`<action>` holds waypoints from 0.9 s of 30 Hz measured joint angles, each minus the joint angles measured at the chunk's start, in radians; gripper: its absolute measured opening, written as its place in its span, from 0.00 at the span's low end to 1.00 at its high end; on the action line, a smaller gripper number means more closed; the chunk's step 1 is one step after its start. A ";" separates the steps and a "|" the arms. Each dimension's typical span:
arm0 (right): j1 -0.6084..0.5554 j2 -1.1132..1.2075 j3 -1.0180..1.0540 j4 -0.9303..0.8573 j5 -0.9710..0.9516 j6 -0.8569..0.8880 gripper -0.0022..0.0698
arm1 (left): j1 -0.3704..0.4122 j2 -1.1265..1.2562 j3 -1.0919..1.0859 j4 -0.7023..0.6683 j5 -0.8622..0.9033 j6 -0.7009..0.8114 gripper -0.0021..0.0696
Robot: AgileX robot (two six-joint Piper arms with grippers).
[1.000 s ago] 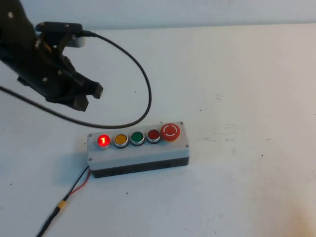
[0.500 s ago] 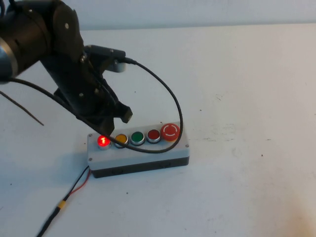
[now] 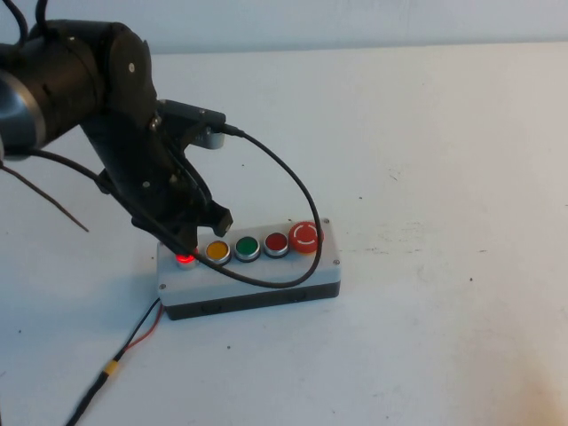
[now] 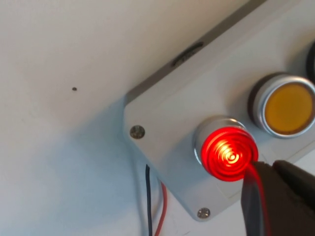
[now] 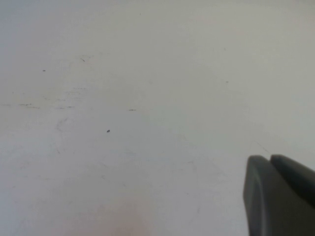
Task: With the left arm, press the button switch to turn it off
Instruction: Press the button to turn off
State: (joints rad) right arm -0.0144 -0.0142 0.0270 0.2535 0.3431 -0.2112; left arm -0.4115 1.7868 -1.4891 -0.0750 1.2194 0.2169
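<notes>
The left arm (image 3: pixel 89 115) reaches down over the left end of the grey box (image 3: pixel 257 282) on the white bench (image 3: pixel 426 177). Its left gripper (image 3: pixel 191 232), fingers (image 4: pixel 275 196) pressed together, sits just above the button switch (image 4: pixel 229 153), which glows red beside the yellow button (image 3: pixel 217 250). Green (image 3: pixel 247 247), dark red (image 3: pixel 276 242) and mushroom (image 3: pixel 304 236) buttons follow rightward. The right gripper (image 5: pixel 280 194), fingers together, hovers over bare bench.

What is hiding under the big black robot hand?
Under the left gripper sits the small round glowing red button, the end one on the grey five-button box. From above, the gripper covers most of it. The right gripper hangs over bare table.
</notes>
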 joint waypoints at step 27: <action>0.000 0.000 0.000 0.000 0.000 0.000 0.01 | 0.000 0.043 0.000 0.026 -0.045 -0.004 0.03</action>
State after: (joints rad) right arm -0.0144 -0.0142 0.0270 0.2535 0.3431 -0.2112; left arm -0.4115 1.8297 -1.4891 -0.0492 1.1744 0.2130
